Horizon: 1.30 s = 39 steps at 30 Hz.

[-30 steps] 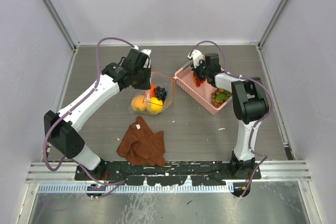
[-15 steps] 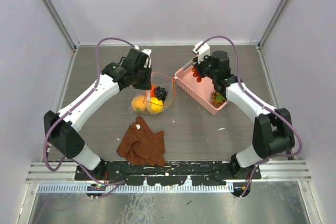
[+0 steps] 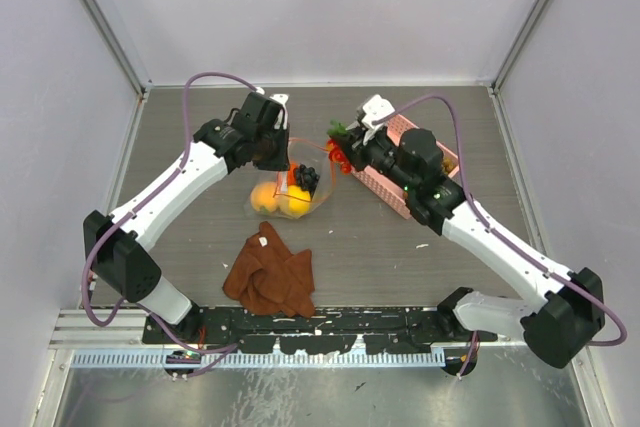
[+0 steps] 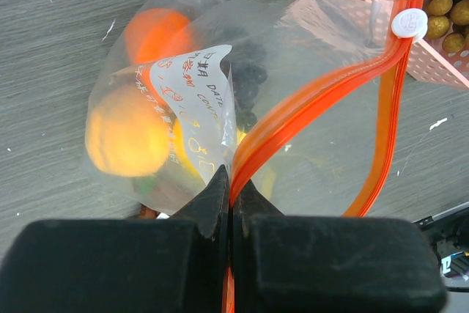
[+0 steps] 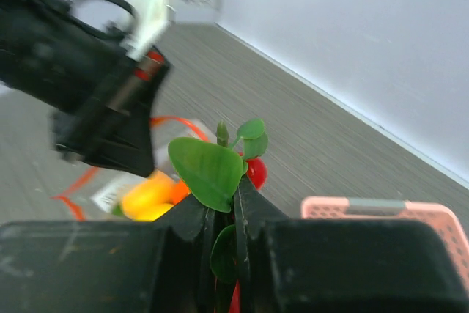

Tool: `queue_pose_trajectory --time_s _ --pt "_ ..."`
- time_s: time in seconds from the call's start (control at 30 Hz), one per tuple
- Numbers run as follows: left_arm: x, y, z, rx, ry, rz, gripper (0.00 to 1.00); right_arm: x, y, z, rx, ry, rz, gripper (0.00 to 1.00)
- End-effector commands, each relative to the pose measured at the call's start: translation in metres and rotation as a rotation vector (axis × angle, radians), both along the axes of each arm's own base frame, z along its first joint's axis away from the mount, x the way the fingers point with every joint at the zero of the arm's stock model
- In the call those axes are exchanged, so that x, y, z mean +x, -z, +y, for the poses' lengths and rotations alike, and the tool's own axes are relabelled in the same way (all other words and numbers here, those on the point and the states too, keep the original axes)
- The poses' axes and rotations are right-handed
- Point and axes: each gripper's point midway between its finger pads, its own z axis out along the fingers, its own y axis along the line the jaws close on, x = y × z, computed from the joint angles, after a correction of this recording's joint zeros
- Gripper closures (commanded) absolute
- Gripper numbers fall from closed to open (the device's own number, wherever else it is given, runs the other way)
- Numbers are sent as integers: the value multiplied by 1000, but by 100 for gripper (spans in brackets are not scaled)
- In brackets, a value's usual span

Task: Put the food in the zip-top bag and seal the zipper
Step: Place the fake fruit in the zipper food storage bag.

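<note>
My left gripper (image 3: 287, 159) (image 4: 231, 181) is shut on the zipper (image 4: 322, 93), the orange-red strip of the clear zip-top bag (image 3: 283, 197) (image 4: 308, 130), and holds its mouth open. In the bag lie an orange fruit (image 4: 154, 31), a yellow-orange fruit (image 4: 128, 133) and dark purple grapes (image 4: 245, 71). My right gripper (image 3: 345, 152) (image 5: 234, 196) is shut on a red-orange toy fruit with green leaves (image 3: 338, 145) (image 5: 209, 170), held in the air just right of the bag mouth. Brownish-green grapes (image 4: 447, 5) lie in the pink basket.
The pink lattice basket (image 3: 385, 187) (image 5: 396, 218) stands right of the bag, partly under my right arm. A rust-brown cloth (image 3: 272, 272) lies in front of the bag. The zipper's white slider (image 4: 408, 23) sits at the strip's far end.
My right arm has swung from the basket leftward to the bag mouth, carrying the leafy red-orange fruit. My left gripper and the bag have stayed still.
</note>
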Motion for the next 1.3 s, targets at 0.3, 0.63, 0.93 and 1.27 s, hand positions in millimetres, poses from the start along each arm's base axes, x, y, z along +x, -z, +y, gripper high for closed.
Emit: queue_pose_trajectory --time_s 0.3,0.63,0.93,1.27 --pt "3 -33 -11 -91 4 -59 100 -36 -30 54 401 -156 -12 99" --pt "4 -43 -18 -136 8 -61 100 -7 22 74 472 -45 91 99" --pt "-2 -47 -22 -177 23 -63 100 7 58 94 442 5 212 84" --pt "-5 -40 -8 -128 -2 -78 100 -2 56 95 350 -21 258 49"
